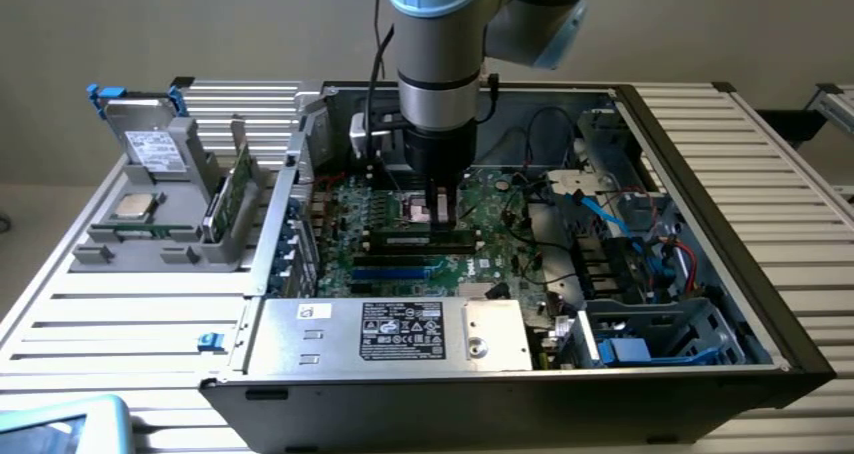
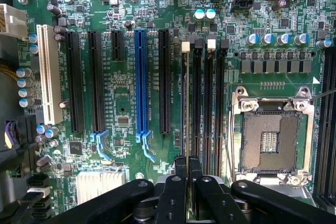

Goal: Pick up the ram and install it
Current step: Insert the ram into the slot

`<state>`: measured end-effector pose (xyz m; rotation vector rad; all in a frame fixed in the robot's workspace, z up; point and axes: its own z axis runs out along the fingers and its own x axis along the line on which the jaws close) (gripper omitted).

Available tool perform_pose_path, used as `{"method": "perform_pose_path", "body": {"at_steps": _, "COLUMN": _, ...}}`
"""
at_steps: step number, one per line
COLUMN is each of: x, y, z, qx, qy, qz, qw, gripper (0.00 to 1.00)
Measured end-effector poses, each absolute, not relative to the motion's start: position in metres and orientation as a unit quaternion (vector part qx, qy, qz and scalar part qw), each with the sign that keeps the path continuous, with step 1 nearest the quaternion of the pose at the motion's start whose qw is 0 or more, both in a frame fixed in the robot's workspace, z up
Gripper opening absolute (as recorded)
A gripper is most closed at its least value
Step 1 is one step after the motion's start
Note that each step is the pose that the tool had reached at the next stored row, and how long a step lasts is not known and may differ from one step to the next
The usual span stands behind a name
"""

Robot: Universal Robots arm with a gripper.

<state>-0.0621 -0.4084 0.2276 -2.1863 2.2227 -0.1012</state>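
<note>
Gripper point(image 2: 188, 165) clamped tight on the ram point(image 2: 185, 103), which is edge-on and lined up along the memory slot with the white latch point(image 2: 185, 46). Can't tell if it's seated. CPU socket point(image 2: 270, 137) is just beside the slot bank. Further off, blue-handled drive point(image 1: 154, 144) sits outside the case point(image 1: 721, 174), exterior view's left.

robot arm point(image 1: 441, 34): upper links cut off by the exterior view's top edge
ram point(image 2: 185, 103): edge-on in the gripper point(image 2: 187, 161); face and pale label visible in the exterior view
power supply label point(image 1: 403, 331): print too small to read
blue-rimmed object point(image 1: 54, 424): lower left corner, cut off, unidentifiable
motherboard point(image 1: 400, 264): centre hidden behind the arm
</note>
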Motion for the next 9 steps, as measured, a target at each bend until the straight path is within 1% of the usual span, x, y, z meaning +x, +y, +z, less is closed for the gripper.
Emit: {"method": "perform_pose_path", "body": {"at_steps": 9, "x": -0.0640, "y": -0.4080, "z": 0.2266, "qx": -0.701, "qy": 0.712, "qz": -0.033, "qw": 0.012, "gripper": 0.13}}
